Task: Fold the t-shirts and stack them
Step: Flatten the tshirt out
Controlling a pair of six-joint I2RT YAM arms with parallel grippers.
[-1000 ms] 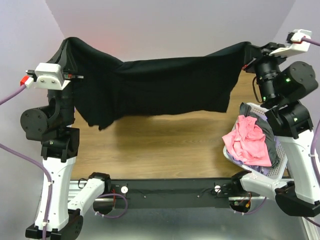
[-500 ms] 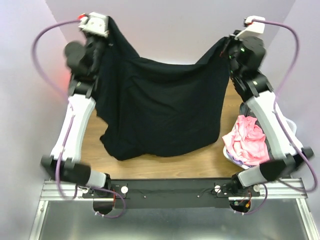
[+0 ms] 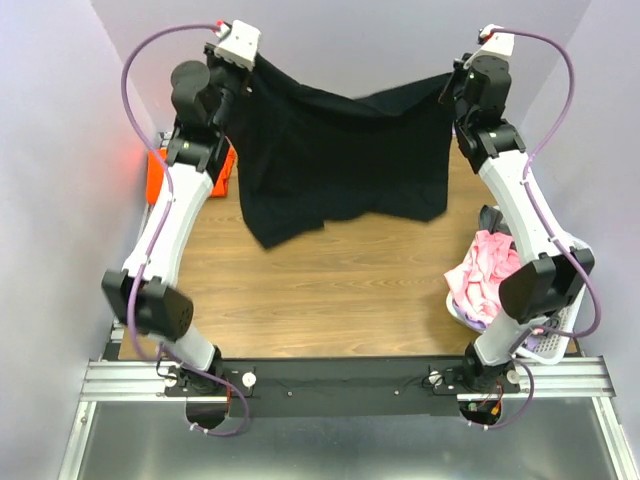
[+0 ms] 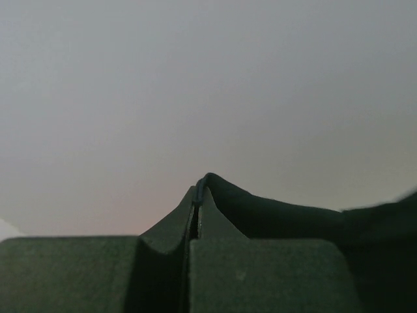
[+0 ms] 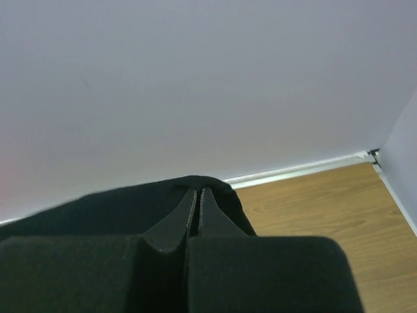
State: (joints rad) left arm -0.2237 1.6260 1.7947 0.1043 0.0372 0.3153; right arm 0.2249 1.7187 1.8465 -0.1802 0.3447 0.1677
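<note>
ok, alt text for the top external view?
The left gripper and right gripper each pinch a top corner of a black t-shirt spread between them over the wooden table. Pink shirt in a white basket at right; orange shirt at left.

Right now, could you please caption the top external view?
Both jaws, shut, hold the black t-shirt spread above the wooden table.

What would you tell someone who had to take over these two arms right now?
Left gripper: shut on one top corner of the black t-shirt.
Right gripper: shut on the other corner; the shirt hangs spread between them.
Orange t-shirt lies at the left edge of the table; pink t-shirt sits in the white basket.
Done: black shirt lifted, spread. Left: lay down, fold, stack all.
</note>
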